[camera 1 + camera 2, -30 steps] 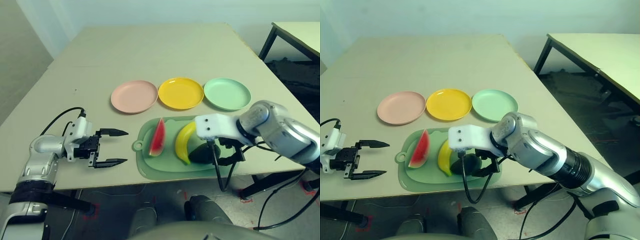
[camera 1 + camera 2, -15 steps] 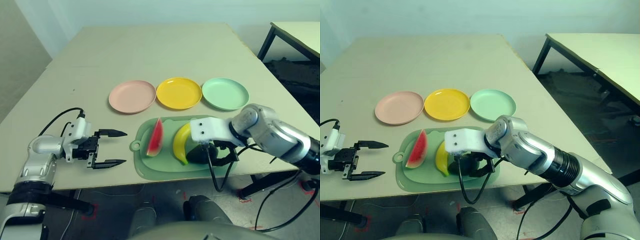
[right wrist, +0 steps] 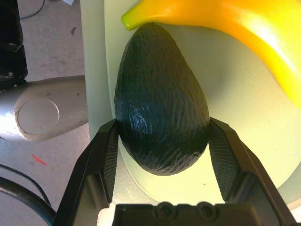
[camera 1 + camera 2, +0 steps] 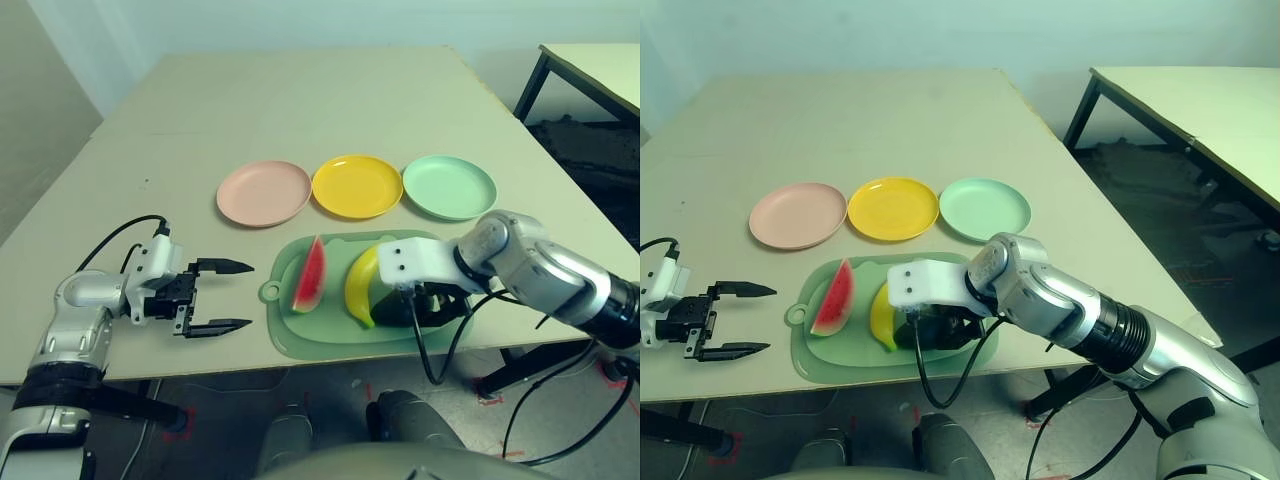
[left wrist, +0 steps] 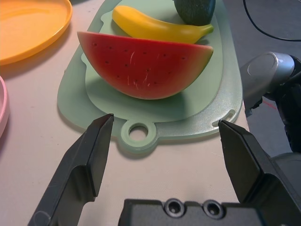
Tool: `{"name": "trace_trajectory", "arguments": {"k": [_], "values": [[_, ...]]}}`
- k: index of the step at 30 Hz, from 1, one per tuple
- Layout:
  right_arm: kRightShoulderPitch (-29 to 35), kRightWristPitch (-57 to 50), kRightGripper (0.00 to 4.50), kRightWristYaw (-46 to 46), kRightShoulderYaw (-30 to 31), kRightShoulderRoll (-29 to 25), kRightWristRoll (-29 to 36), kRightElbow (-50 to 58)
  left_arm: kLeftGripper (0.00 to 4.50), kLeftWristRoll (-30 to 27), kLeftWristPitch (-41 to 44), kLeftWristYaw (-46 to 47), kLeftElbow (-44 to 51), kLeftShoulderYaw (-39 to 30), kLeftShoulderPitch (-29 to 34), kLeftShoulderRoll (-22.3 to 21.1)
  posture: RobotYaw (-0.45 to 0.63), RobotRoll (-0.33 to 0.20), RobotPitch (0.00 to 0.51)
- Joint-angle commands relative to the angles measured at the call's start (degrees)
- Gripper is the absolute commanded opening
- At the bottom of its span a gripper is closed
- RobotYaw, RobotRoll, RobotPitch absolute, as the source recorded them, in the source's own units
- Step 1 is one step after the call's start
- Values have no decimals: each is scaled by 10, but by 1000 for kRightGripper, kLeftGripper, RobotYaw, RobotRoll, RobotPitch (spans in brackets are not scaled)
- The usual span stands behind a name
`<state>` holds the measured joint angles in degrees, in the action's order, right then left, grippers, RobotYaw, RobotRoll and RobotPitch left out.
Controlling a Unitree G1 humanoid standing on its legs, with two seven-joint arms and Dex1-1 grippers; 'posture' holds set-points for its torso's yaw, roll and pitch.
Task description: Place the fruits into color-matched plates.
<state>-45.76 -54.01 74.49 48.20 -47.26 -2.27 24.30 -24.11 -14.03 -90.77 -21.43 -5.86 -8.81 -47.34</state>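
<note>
The avocado (image 3: 162,117) lies on the green mat (image 4: 330,335) at the near edge of the desk (image 4: 300,110), and it sits already between the 2 fingers (image 3: 106,160) of the right gripper (image 3: 162,157). In the right wrist view one finger stands at each side of its broad end, the pads touching or nearly touching the skin; whether they press already cannot be told. The long axis of the avocado runs along the fingers, away from the wrist, so the fingers meet it across its short width, which seems the good way to pinch it.

The banana (image 4: 360,290) lies just beside the avocado, at about 10 o'clock from it, and its tip nearly touches the narrow end of the avocado. The watermelon wedge (image 4: 310,275) stands at 9 o'clock from the banana, on the same mat.

The green plate (image 4: 449,187) lies at about 12 o'clock from the avocado, well apart, and the right arm is clearly the nearer one to it. The yellow plate (image 4: 358,186) and the pink plate (image 4: 264,193) follow at 9 o'clock of it, in 1 row. All 3 plates hold no fruit.

The left gripper (image 4: 225,295) hovers over the desk at 9 o'clock of the mat with its fingers spread wide and nothing between them; in its wrist view it points at the watermelon wedge.

The step in hand looks like closing on the avocado, and the lift should go straight up to spare the banana.
</note>
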Motion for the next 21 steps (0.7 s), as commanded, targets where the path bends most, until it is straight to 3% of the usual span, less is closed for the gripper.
{"name": "trace_trajectory", "arguments": {"k": [1, 7, 13, 17, 21], "values": [[0, 8, 3053, 7, -2, -7, -1, -2, 4500, 5, -3, 2, 0, 0, -2, -2, -126, 0, 36], [-29, 52, 3053, 52, -31, -44, 4, -42, 4500, 19, 0, 25, -16, 2, -2, -1, -128, 0, 38], [-75, 140, 3053, 88, -57, -56, -20, -151, 4500, 5, 24, 50, -10, -11, -7, 7, -121, 0, 41], [-142, 218, 3053, 66, -75, -15, -55, -311, 4500, -6, 69, 95, 6, -26, -17, 16, -116, 0, 40], [-222, 320, 3053, -11, -96, 68, -95, -557, 4500, -27, 146, 156, 34, -43, -23, 28, -106, 0, 40]]}}
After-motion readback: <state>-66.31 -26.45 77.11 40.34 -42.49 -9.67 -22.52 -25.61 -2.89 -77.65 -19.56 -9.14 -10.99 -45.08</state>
